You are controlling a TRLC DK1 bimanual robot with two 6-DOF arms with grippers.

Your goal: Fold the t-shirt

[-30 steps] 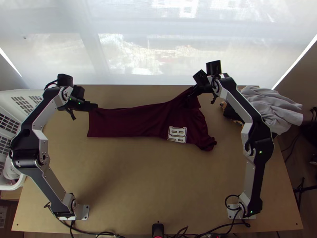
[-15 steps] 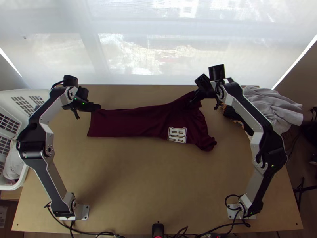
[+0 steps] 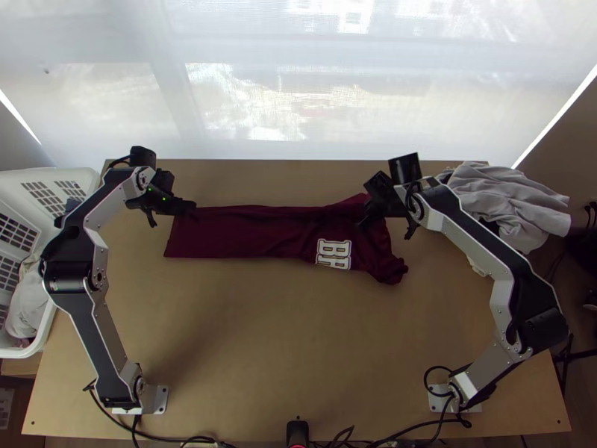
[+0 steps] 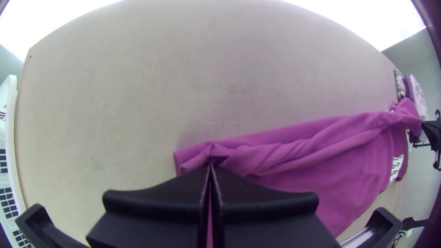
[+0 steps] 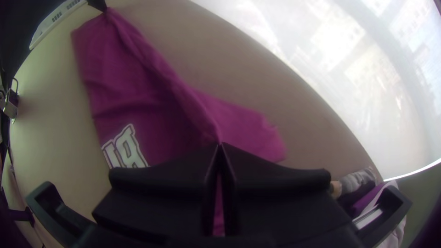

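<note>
Top view finds the maroon t-shirt point(image 3: 257, 233) lying across the far half of the light wooden table point(image 3: 298, 336), long and narrow toward the left, wider toward the right. White lettering point(image 3: 333, 254) shows on the wider part, and the end just past it is bunched.

The left gripper point(image 3: 194, 206) is at the narrow end, by its far corner. Left wrist view has its jaws pressed together on a gathered pinch of maroon cloth (small creases fan out from the tips).

The right gripper point(image 3: 363, 223) is over the wider part, near the lettering. Right wrist view shows its jaws closed as well, with cloth pinched at the tips. A ridge of fabric runs between the two grippers (twisted a little, by the look of it), and a flap of the t-shirt spreads out beyond the right gripper, toward the window point(image 5: 340, 50).

A white plastic basket point(image 3: 88, 176) stands at the table's left side, with pale cloth point(image 3: 28, 302) inside. Grey cloth point(image 3: 515, 205) lies heaped at the far right corner.
</note>
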